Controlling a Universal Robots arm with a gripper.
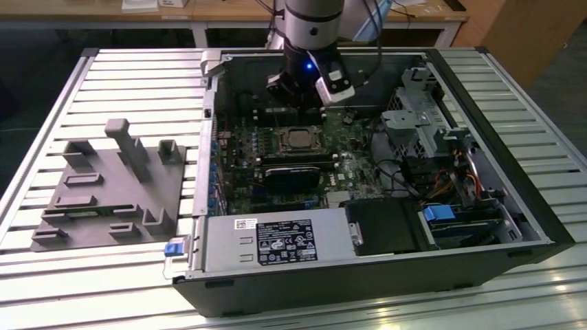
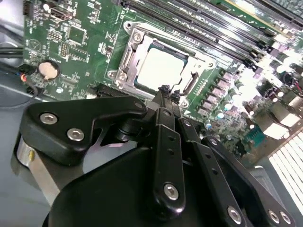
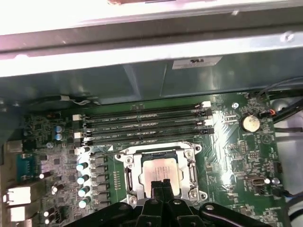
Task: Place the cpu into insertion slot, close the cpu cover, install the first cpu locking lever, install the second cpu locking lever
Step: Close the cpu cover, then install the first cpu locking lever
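Gripper (image 2: pixel 168 91): its two black fingers are pressed together at the tips with nothing between them. It hangs just above the edge of the insertion slot (image 2: pixel 119 75), and its tips overlap the slot's rim in both wrist views.
Arm (image 1: pixel 312 27): it comes down into the open computer case (image 1: pixel 537 227) over the far side of the insertion slot, as the exterior view shows.
Cpu (image 2: pixel 158 66): it sits inside the insertion slot, flat, with its dull silver top facing up. It is apart from the gripper.
Cpu cover (image 2: pixel 128 52): a silvery frame that lies flat around the cpu, whose top shows through the window.
Locking levers: I cannot tell how they stand.
Memory slots (image 3: pixel 142 124): long black rows just beside the insertion slot, parallel to one of its edges.
Coin battery (image 3: pixel 249 124): round and silvery, on the green board near the insertion slot, off one of its corners.
Black card (image 1: pixel 293 175): just beside the insertion slot, on the side away from the arm.
Power supply (image 1: pixel 275 240): a grey box well apart from the insertion slot, beyond the black card.
Grey fixture (image 1: pixel 110 185): outside the case on the slatted table (image 1: pixel 55 89), well apart from the insertion slot, towards the exterior view's left.
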